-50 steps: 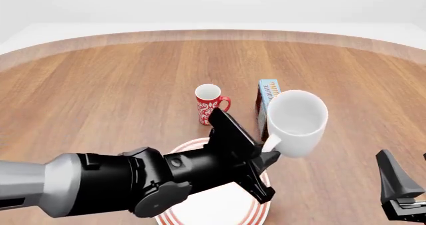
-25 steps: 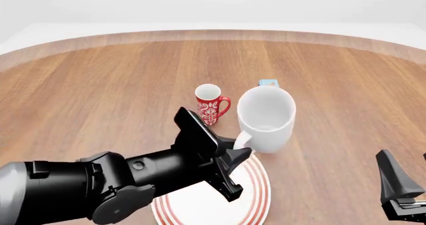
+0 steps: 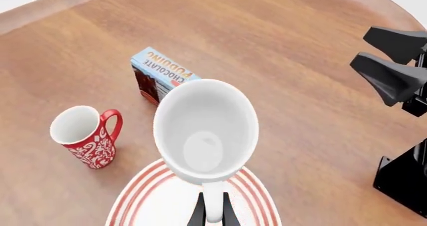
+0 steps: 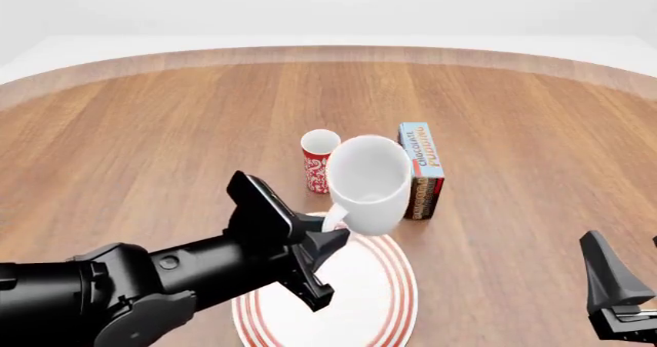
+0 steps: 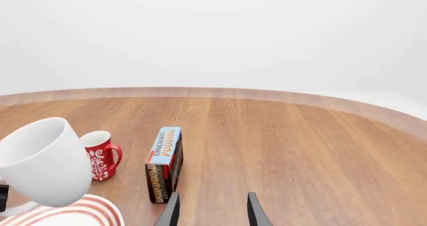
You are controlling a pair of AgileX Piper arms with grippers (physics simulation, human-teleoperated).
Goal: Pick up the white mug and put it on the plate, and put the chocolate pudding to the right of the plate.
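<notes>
Left gripper (image 4: 331,238): we see its fingers clamped on the handle of the white mug (image 4: 368,181), which it holds in the air.
White mug: mouth up and tilted, hanging over the far edge of the plate (image 4: 393,299); in the left wrist view its base sits above the plate's far rim, not yet centred.
Deciding relation: we judge the plate's centre lies nearer the arms than the mug, so the mug must come back, then down.
Chocolate pudding (image 4: 420,170): standing on edge just beyond the plate's far right, long axis running away from the arms.
Right gripper (image 5: 211,211): parted, holding nothing; it is the farther from the pudding.
Red mug (image 4: 318,161): upright beyond the plate, left of the carton.
</notes>
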